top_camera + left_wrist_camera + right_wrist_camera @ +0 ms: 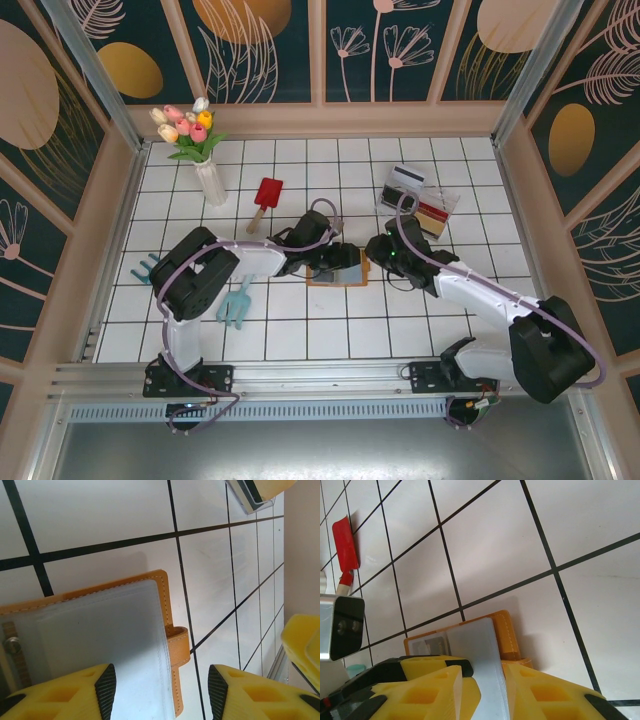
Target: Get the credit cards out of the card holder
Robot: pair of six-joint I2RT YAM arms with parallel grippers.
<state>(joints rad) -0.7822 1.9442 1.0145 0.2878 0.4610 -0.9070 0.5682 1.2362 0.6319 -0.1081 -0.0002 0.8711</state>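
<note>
Card holder (337, 272) lies open and flat on tiled table (290, 335), between both arms, grey pockets up. Right gripper (487, 672) opening over holder: grey pocket in view between pads. No card being drawn out. Left gripper (161, 687) jaws apart, grasping nothing. One finger (75, 690) over pocket face, contact not discernible; likely placed to pin holder. Strap tab (180, 645) sits in gap, ungripped. Cards in pockets: cannot tell.

Open orange card holder (167, 605), pale pocket (485, 665) atop
</note>
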